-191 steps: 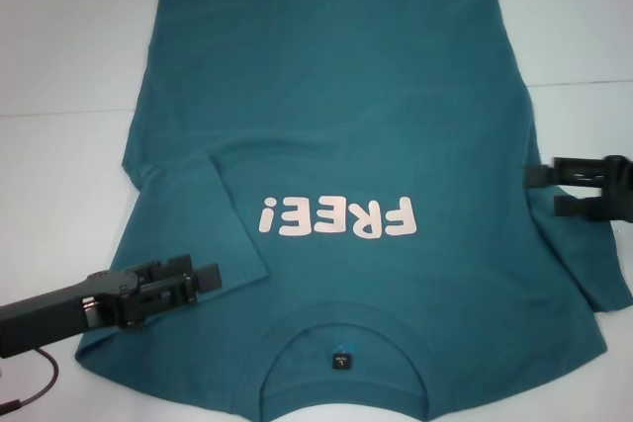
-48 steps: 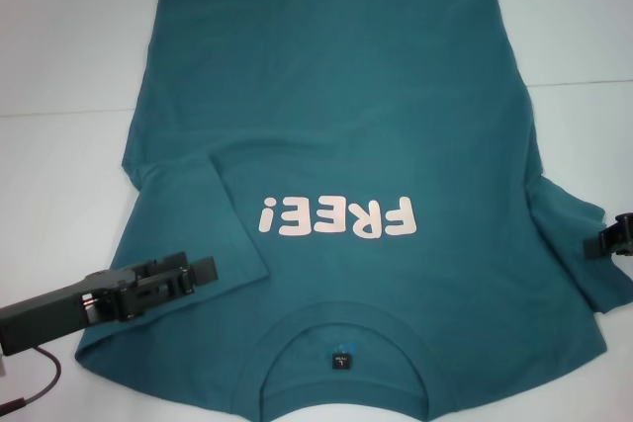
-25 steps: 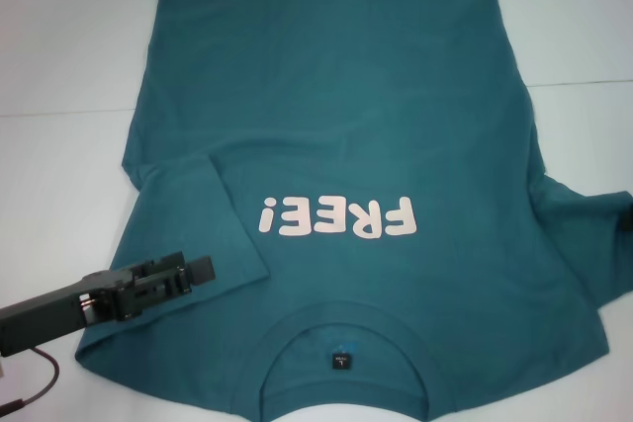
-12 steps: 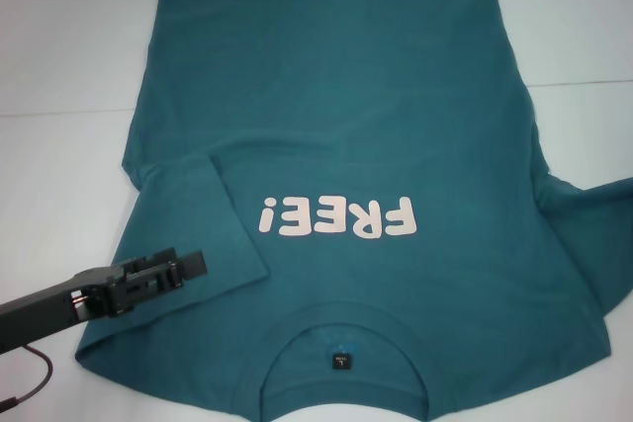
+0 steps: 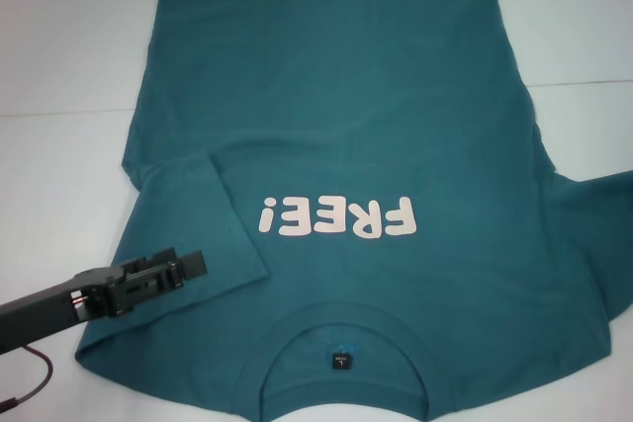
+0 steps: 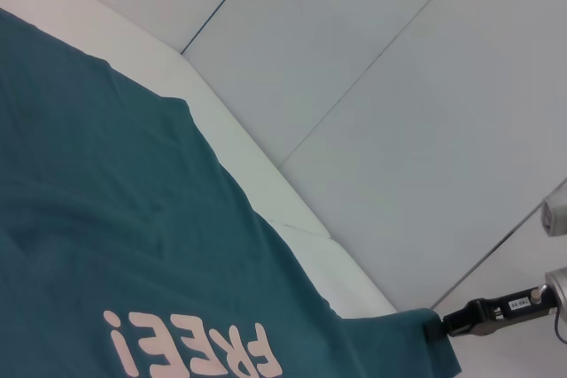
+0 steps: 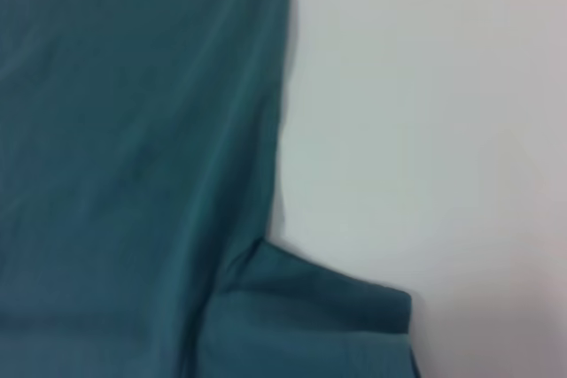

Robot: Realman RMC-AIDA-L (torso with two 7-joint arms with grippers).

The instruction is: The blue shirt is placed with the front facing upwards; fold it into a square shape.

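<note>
The blue shirt [image 5: 336, 126] lies flat on the white table with its pink "FREE!" lettering [image 5: 336, 217] facing up and the collar nearest me. Its left sleeve [image 5: 198, 214] is folded in over the body. My left gripper [image 5: 193, 264] hovers open over that folded sleeve's near edge, holding nothing. The right sleeve [image 5: 593, 205] is drawn out sideways past the head view's right edge. In the left wrist view, my right gripper [image 6: 447, 323] is shut on that sleeve's tip [image 6: 416, 329]. The right wrist view shows the shirt's side edge [image 7: 266, 130] and the sleeve [image 7: 319, 316].
The white table [image 5: 59, 46] surrounds the shirt, with a thin seam line [image 5: 584, 83] crossing it behind. A dark cable [image 5: 35, 387] hangs off my left arm at the near left corner.
My right gripper has moved out of the head view to the right, drawing the right sleeve outward with it. My left gripper has moved slightly toward the far left.
</note>
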